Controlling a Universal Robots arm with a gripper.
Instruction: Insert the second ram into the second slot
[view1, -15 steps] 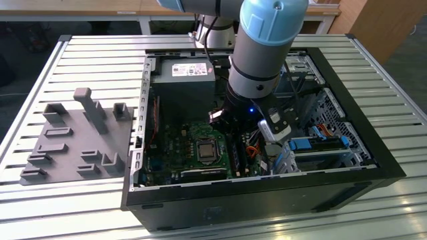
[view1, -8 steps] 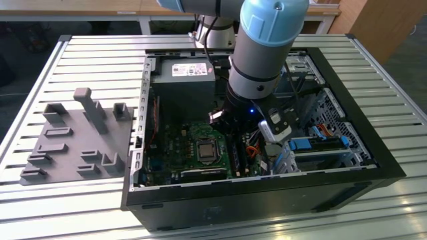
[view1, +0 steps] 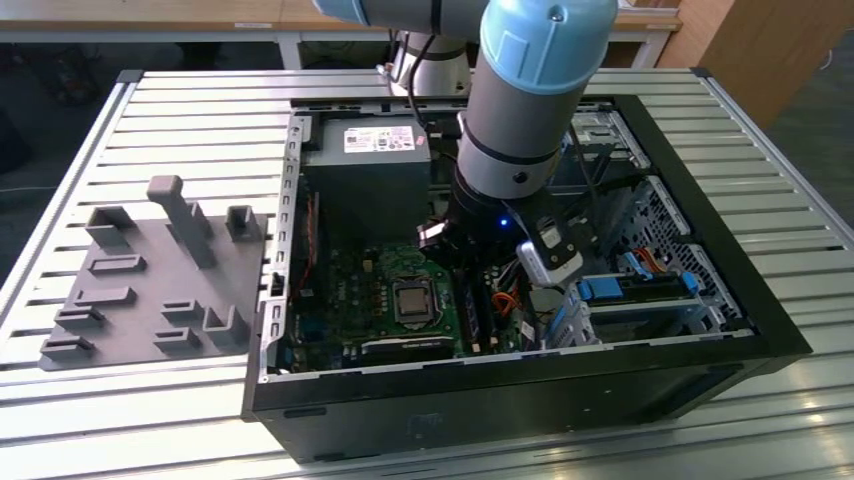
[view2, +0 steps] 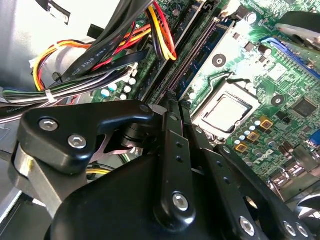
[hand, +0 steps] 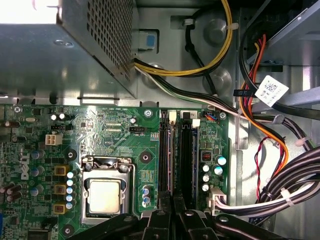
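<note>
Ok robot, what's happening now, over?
Hand low over the memory slots. Ram seated or not: cannot tell. Cables beside the slots, not across them.

The arm (view1: 523, 110) is a thick grey tube with a pale blue cap and a small blue light near the computer case (view1: 747, 300), ending in a black gripper (view2: 170, 107) of jointed links fastened with silver screws.
</note>
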